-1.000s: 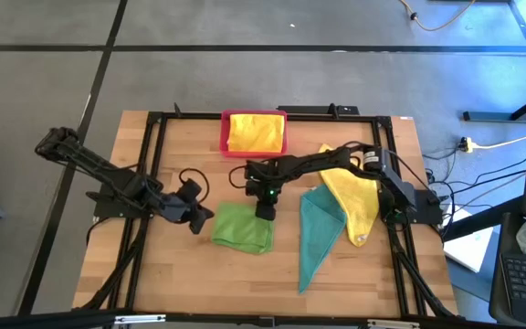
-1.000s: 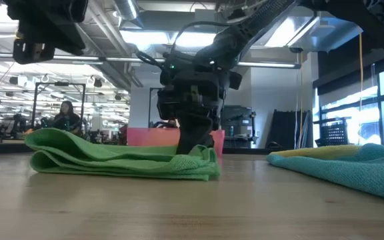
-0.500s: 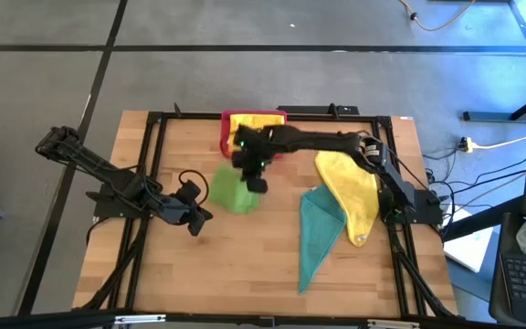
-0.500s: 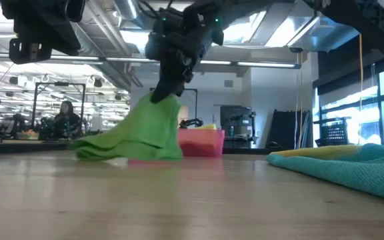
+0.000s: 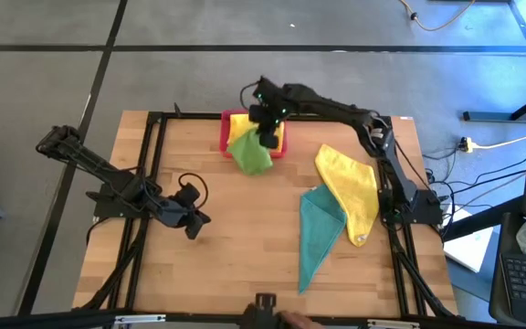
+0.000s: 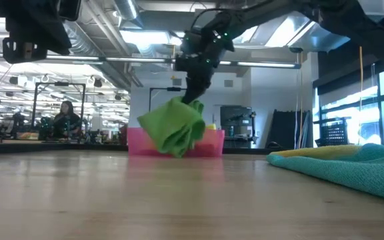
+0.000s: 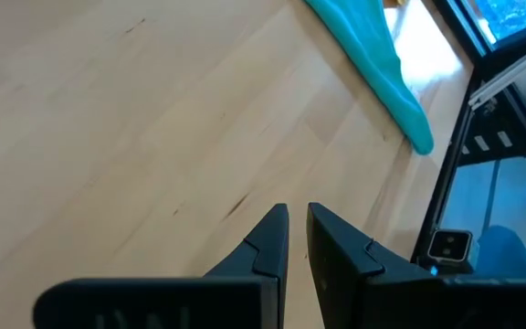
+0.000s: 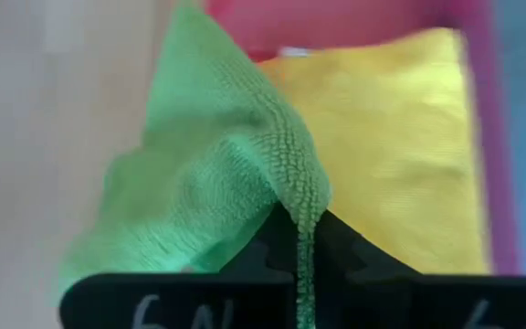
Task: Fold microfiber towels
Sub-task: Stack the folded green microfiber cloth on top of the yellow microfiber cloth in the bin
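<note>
- Now, on my left, the left gripper (image 5: 198, 219) hovers well above bare table (image 5: 245, 265), its fingers nearly together and holding nothing.
- At the far middle, my right gripper (image 5: 268, 139) pinches the green towel (image 5: 252, 153), which hangs bunched over the pink tray (image 5: 225, 135) and a yellow towel (image 5: 237, 125).
- Rightward, another yellow towel (image 5: 354, 196) and the teal towel (image 5: 316, 233) lie flat, touching.

no readable text, only cut-off pale marks on right wrist housing (image 8: 272, 306)
</note>
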`<action>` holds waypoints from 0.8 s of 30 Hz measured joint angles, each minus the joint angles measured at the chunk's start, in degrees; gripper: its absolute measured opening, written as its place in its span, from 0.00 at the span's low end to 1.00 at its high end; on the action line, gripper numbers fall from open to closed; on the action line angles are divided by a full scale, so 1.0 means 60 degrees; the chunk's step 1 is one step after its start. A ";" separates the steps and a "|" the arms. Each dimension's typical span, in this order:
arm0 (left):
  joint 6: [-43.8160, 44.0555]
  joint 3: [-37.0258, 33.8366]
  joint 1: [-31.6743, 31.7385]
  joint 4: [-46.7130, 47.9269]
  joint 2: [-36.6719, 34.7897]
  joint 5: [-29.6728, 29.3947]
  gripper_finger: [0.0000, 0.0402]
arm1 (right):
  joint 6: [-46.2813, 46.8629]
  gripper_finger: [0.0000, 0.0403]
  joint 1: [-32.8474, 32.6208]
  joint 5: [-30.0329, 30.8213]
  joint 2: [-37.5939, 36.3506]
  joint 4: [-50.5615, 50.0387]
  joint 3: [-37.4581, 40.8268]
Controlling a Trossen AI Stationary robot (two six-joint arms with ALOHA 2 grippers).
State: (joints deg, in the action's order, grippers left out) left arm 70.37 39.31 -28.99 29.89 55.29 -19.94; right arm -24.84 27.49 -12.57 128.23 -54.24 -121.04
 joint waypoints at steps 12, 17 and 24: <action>0.0000 0.0000 -0.0041 0.0402 0.0000 0.0007 0.09 | -0.0177 0.02 0.0809 0.0709 -0.0011 0.0032 -0.0097; 0.0005 0.0000 -0.0041 0.0613 0.0000 0.0010 0.09 | -0.0197 0.02 0.0969 0.1137 -0.0006 0.0469 -0.0097; 0.0251 0.0000 -0.0030 0.0812 0.0000 -0.0153 0.09 | -0.0118 0.03 0.1337 0.1168 0.0200 0.0019 -0.0086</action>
State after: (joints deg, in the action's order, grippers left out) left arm 71.87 39.31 -29.17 34.76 55.29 -20.86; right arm -25.55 35.51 -5.56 129.43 -54.13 -121.56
